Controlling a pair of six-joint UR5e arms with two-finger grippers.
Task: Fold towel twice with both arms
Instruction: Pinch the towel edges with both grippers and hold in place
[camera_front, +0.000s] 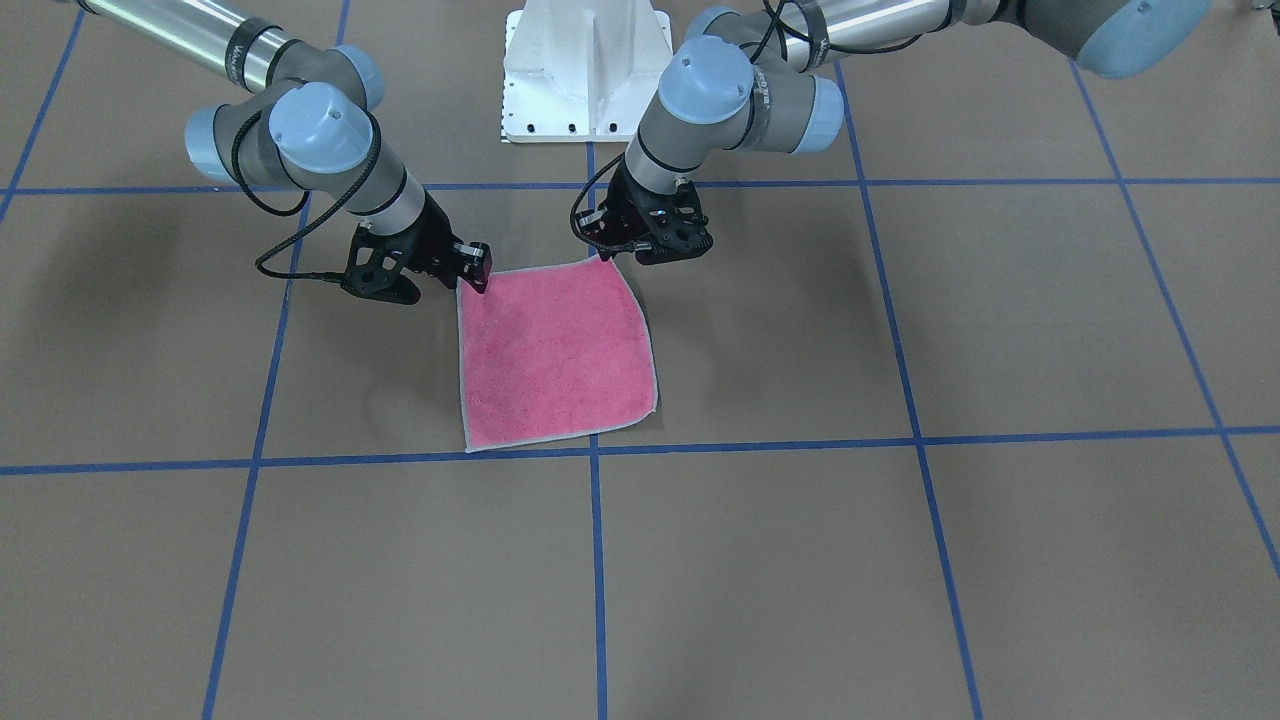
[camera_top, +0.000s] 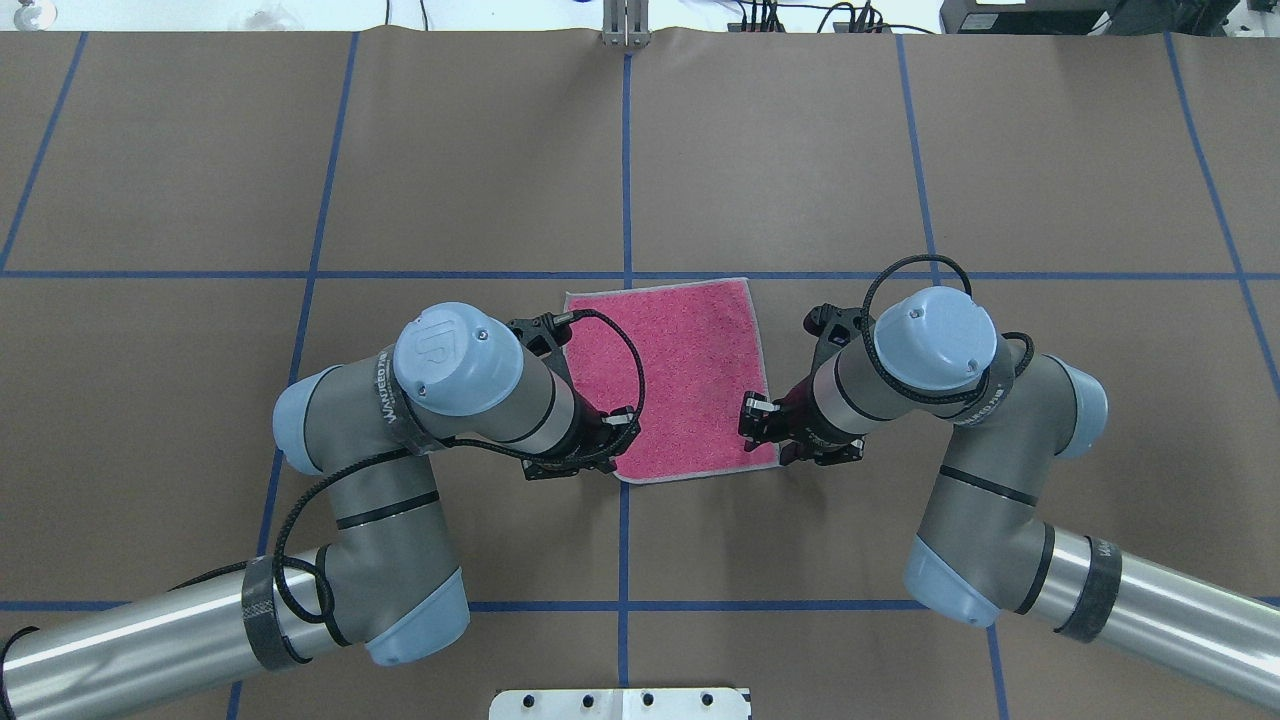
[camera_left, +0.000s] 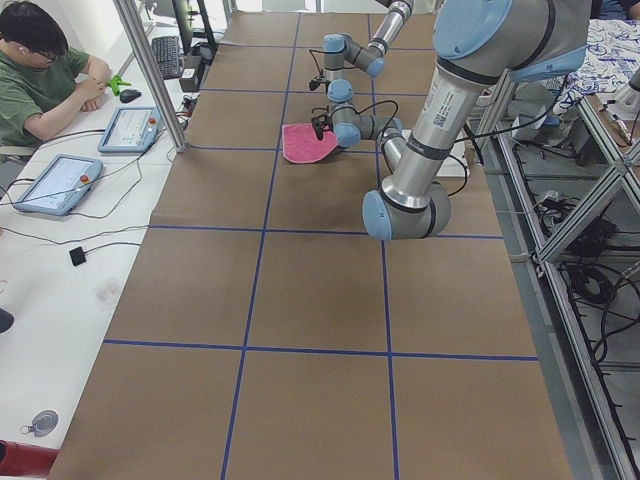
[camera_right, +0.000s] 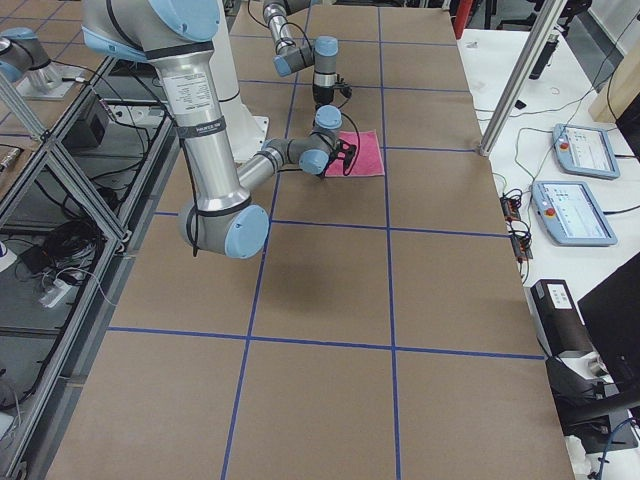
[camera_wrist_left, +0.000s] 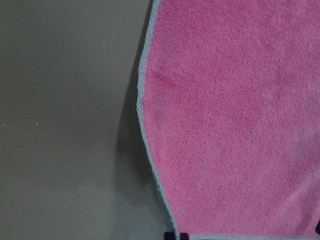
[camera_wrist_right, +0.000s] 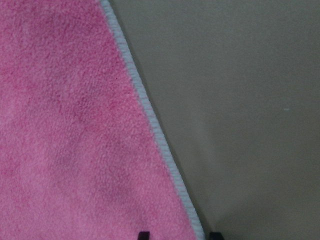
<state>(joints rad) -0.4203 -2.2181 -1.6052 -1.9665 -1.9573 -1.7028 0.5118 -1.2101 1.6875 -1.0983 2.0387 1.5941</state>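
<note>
In the front view, the right pincer (camera_front: 476, 272) sits at the upper left corner of the towel (camera_front: 555, 355). The towel lies pink side up in the middle of the surface (camera_front: 900, 560), not folded yet. The left pincer (camera_front: 628, 250) sits at its upper right corner. I cannot tell if either pincer pinches it. Both folds are yet to do, I think.

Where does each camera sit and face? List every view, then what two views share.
Front-facing: across the table, steeply down at the towel; left arm on view's right, right arm on its left, white base at top.
Overhead: behind the base, forward and down; left arm on left.
Exterior left: table's end; left arm near, a person seated.
Exterior right: opposite end; right arm near.
Left wrist: down on the towel's edge; jaw tips at bottom.
Right wrist: likewise.
Shared: both wrist views show the towel's pink face.
</note>
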